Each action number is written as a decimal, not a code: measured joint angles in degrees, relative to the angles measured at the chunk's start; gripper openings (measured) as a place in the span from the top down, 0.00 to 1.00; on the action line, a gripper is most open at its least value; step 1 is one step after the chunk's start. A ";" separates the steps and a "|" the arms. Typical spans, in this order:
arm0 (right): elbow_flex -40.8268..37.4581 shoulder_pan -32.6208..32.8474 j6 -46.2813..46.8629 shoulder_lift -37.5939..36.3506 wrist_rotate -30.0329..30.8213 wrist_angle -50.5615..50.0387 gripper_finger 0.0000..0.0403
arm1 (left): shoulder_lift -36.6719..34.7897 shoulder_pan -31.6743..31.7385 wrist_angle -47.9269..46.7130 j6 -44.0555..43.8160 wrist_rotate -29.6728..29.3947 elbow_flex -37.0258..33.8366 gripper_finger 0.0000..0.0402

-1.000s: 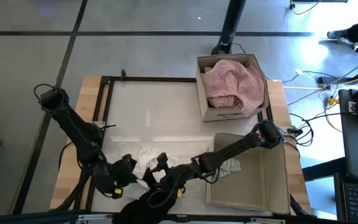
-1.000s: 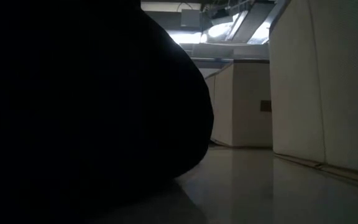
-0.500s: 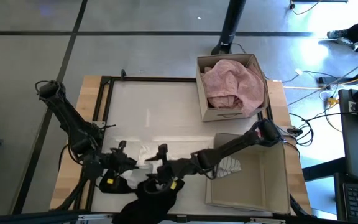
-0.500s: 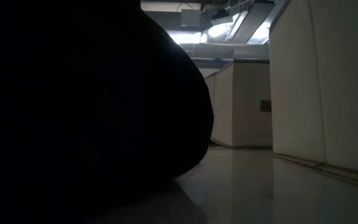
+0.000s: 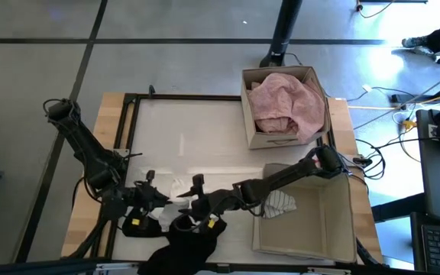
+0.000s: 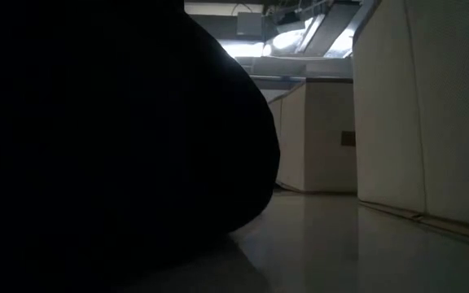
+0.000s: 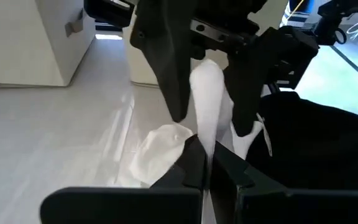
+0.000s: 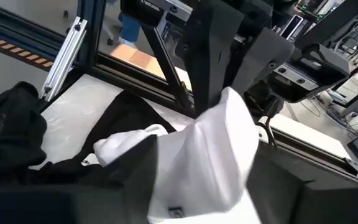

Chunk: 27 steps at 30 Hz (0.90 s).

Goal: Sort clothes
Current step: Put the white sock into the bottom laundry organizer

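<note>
Jaws of the left gripper (image 7: 205,167) are pinched fully together on a strip of the small white garment (image 7: 205,102); jaws of the right gripper (image 7: 209,81) stand apart on either side of the same strip, and whether they already press it cannot be told. Both grippers meet well above the near part of the table (image 5: 182,122), left gripper (image 5: 161,200) coming from the left, right gripper (image 5: 183,205) facing it from the right, just beside each other.

White garment (image 5: 176,188) sits between the two grippers, pulled up into a narrow upright fold; long axis runs roughly from one gripper to the other, with a crumpled end lying on the table. In the right wrist view the white garment (image 8: 204,149) bunches right in front of that arm's own fingers, with the left gripper (image 8: 232,68) holding its top end.

Black garment (image 5: 182,246) lies heaped at the near table edge, under and just beside the grippers; it fills the left of the low view.

Far right corner: cardboard box (image 5: 260,136) with a pale pink garment (image 5: 287,103) piled inside. Near right: second, larger cardboard box (image 5: 319,221), a small white striped piece (image 5: 281,204) at its left edge.
</note>
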 joint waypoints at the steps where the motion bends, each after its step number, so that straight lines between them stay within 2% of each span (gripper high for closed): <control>1: 0.00 0.00 -0.71 0.00 0.00 -0.25 0.52 | 0.00 -0.01 0.00 0.01 -0.01 0.00 0.99; 8: 0.00 0.00 -4.49 0.02 -0.02 -0.13 0.93 | 0.00 -0.02 1.38 -1.66 0.02 0.00 0.99; 9: 0.00 0.00 -4.84 0.02 0.00 -0.13 0.97 | 0.00 -0.02 1.37 -2.20 0.03 0.00 0.99; 13: 0.00 0.00 -5.92 0.02 0.07 -0.13 0.94 | 0.00 -0.02 1.25 -2.58 0.19 0.00 0.97; 18: 0.00 0.81 -10.06 -1.28 1.51 -0.44 0.98 | 0.00 -0.02 0.54 -3.21 0.27 0.00 0.83; 23: 0.02 4.13 -15.78 -7.68 9.74 -5.87 0.96 | 0.00 -0.04 -1.08 -4.44 0.93 0.00 0.69; 27: 0.02 7.25 -18.89 -14.31 17.11 -14.33 0.97 | 0.00 -0.04 -1.22 -5.00 0.98 0.00 0.65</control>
